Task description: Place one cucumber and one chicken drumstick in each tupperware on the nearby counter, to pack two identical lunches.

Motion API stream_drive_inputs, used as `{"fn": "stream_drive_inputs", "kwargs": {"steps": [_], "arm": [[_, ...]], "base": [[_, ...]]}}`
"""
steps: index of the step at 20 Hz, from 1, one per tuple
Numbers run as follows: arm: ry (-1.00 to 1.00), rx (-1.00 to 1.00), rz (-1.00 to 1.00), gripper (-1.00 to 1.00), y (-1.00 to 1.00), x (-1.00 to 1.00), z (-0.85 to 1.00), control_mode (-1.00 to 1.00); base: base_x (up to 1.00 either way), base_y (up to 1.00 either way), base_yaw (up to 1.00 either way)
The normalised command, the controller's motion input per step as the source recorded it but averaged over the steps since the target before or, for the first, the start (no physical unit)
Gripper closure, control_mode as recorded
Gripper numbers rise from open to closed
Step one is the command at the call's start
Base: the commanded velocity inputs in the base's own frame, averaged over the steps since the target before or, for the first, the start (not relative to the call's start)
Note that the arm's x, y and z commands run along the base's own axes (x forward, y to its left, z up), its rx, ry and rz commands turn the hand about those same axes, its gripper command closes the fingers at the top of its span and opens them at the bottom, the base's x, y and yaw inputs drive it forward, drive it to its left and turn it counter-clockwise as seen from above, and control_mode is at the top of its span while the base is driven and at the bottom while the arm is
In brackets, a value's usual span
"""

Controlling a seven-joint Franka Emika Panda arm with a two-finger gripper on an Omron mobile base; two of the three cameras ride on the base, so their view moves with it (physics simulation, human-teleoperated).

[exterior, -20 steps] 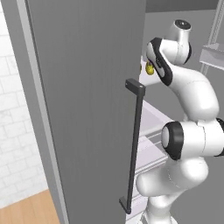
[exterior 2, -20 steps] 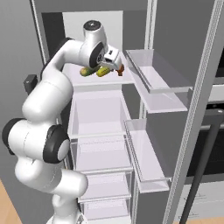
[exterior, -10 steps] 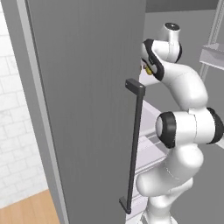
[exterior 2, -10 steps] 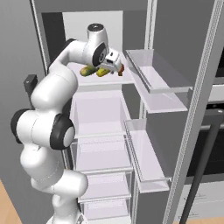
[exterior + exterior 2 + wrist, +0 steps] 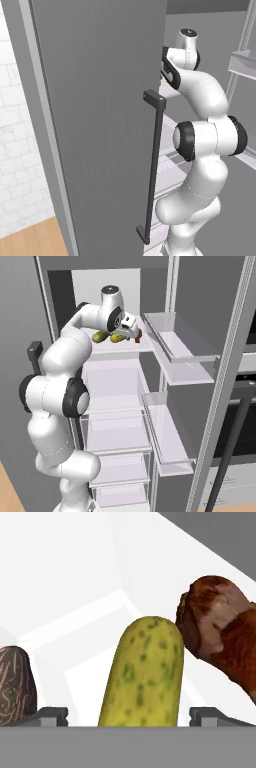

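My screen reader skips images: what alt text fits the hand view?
A yellow-green cucumber lies straight ahead between the hand's two spread fingertips, on a white fridge shelf. A browned chicken drumstick sits to its right, and a dark streaked item at the left edge.

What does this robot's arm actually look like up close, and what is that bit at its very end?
The arm is a chain of smooth, glossy white rounded segments, joined by dark black rings at the joints. No loose cables show. At its end sits a small white block carrying the tool, which has two short dark grey finger tips.
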Motion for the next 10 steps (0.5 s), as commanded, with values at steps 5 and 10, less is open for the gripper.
{"fn": "stream_drive_inputs", "kwargs": {"steps": [5, 10], "arm": [[-0.03, 0.02, 0.0, 1.0, -0.02, 0.02, -0.4, -1.0], [-0.06, 0.01, 0.0, 1.0, -0.03, -0.26, -0.05, -1.0]], "base": [[0.0, 0.0, 0.0], [0.0, 0.0, 0.0]]}}
